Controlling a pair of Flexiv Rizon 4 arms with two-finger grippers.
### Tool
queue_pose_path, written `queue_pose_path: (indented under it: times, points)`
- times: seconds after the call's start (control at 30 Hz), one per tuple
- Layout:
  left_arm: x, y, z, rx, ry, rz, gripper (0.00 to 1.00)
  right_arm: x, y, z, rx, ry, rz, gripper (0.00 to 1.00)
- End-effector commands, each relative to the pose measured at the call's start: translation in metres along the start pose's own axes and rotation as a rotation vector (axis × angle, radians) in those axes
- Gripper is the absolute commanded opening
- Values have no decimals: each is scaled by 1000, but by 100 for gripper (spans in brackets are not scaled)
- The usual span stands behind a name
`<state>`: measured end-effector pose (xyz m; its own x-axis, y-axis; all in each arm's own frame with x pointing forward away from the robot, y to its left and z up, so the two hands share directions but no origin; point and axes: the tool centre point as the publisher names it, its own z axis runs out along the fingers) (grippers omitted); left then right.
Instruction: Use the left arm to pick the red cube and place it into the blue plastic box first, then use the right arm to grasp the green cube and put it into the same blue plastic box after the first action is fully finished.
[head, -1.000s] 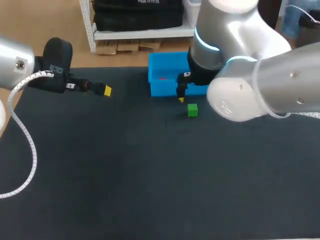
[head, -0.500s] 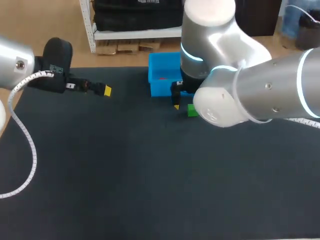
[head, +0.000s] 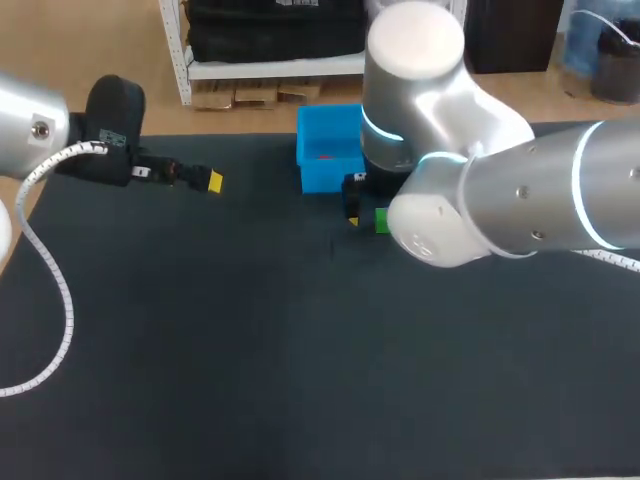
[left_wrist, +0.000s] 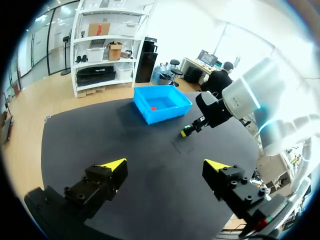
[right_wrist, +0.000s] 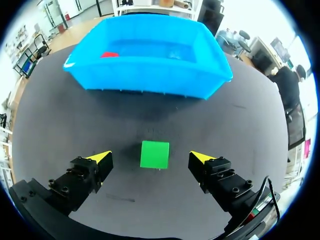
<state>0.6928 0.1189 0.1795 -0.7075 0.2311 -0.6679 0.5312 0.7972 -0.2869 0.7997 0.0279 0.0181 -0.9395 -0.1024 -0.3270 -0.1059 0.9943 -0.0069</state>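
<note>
From above, our right arm hides the right part of the blue box and much of the green cube. Only one of its yellow fingertips shows. Our left arm runs off the left edge.

Robotics lab for sure: left arm and right arm over a black table, green cube between the right gripper tips, blue plastic box ahead.

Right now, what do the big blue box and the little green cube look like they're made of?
The blue rectangular box looks like glossy moulded plastic: its thin walls shine. The small green cube is matte with sharp edges, maybe painted wood or foam; I cannot tell which.
</note>
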Motion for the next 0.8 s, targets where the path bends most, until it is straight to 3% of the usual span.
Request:
queue_pose_path:
  times: [0.03, 0.8]
  points:
    - [1, 2, 0, 7, -6, 2, 100, -3, 0, 9, -3, -4, 3, 100]
    - [1, 2, 0, 7, -6, 2, 100, -8, -12, 24, -25, -3, 20, 100]
